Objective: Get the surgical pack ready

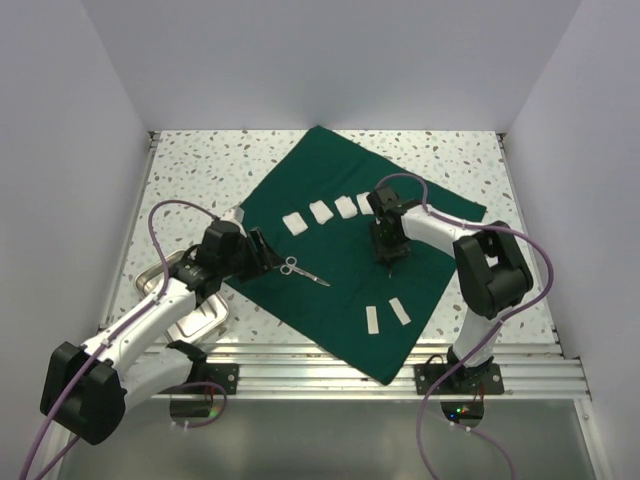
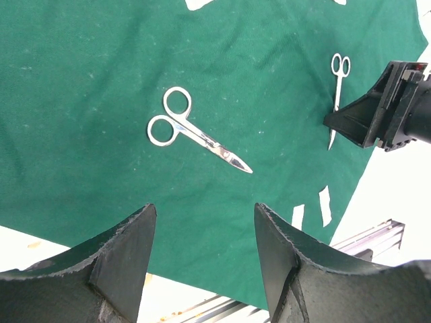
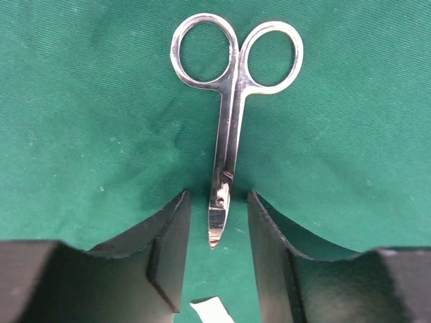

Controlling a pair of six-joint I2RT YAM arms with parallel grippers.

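We see the dark green drape (image 1: 330,180) spread flat across the middle of the worktop (image 1: 200,160), likely so instruments can be laid out before wrapping. Toward 3 o'clock, our right tool (image 3: 217,202), jaws apart, straddles the small scissors (image 3: 232,121). Toward 9 o'clock, our left tool (image 2: 205,222), apart and empty, hovers by the second scissors (image 2: 195,134).

Black-and-white arms (image 1: 150,320), purple cables (image 1: 172,203)

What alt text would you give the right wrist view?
Small steel scissors lie flat on the dark green drape, blade tip between the open fingers of the right gripper. A white pad peeks in at the bottom.
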